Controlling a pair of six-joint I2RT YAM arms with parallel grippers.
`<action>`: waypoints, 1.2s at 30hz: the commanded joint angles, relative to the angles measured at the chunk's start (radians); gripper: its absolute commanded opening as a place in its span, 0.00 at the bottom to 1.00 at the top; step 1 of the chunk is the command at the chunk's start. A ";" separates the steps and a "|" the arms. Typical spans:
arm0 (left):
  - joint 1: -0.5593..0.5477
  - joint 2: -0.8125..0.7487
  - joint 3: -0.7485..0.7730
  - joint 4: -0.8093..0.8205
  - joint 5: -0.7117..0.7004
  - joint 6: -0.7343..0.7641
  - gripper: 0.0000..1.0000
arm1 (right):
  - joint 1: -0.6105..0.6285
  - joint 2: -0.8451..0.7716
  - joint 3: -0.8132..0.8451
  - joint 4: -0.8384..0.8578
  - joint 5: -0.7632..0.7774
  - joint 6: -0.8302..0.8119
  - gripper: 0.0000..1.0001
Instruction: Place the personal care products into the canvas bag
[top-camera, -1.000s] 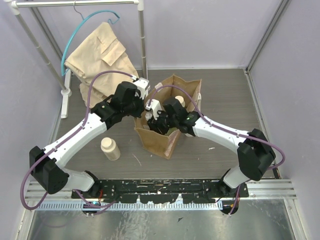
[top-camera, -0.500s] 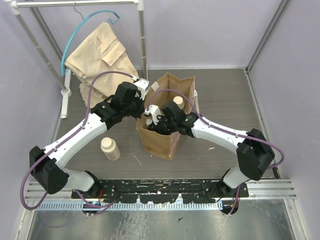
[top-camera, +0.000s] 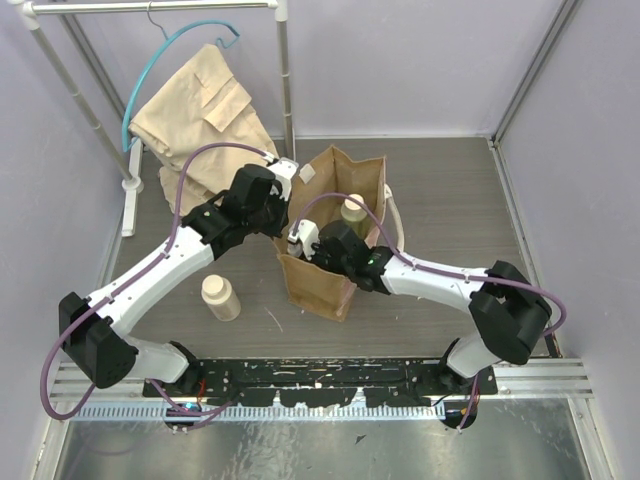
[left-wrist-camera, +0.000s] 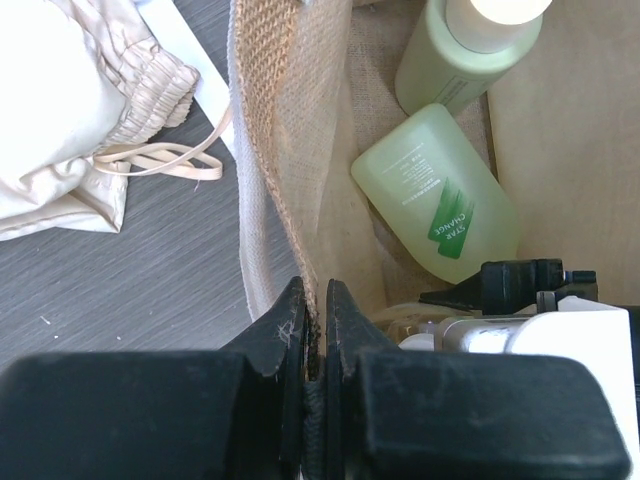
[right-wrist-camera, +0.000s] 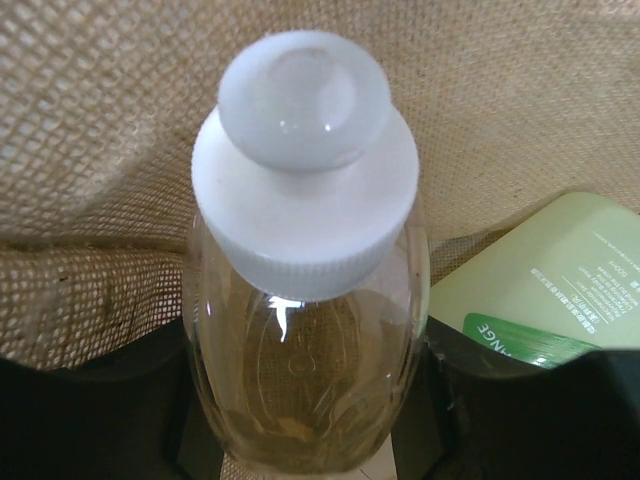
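With the left gripper (left-wrist-camera: 312, 300) clamped on the rim of the canvas bag (top-camera: 318, 285) and the right gripper (right-wrist-camera: 310, 410) holding the amber bottle (right-wrist-camera: 305, 300) low inside it, a slipped rim pinch could collapse the mouth, snagging the right arm and toppling the bag.

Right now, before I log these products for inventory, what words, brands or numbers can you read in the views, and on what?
"STAR CHANGE": white letters on the dark green mark of the labelled green bottle inside the canvas bag.
Fine print on that same bottle: too small to read.
Amber white-capped bottle and cream bottle: no text visible.
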 joint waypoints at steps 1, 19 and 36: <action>0.000 -0.022 0.013 0.004 0.001 0.015 0.00 | 0.038 0.020 -0.071 -0.148 0.062 0.011 0.20; 0.000 -0.029 0.009 -0.009 -0.002 0.009 0.00 | 0.037 -0.119 0.039 -0.269 0.309 0.071 1.00; 0.001 0.011 0.031 -0.046 0.025 0.028 0.00 | -0.106 -0.361 0.173 -0.405 0.556 0.163 1.00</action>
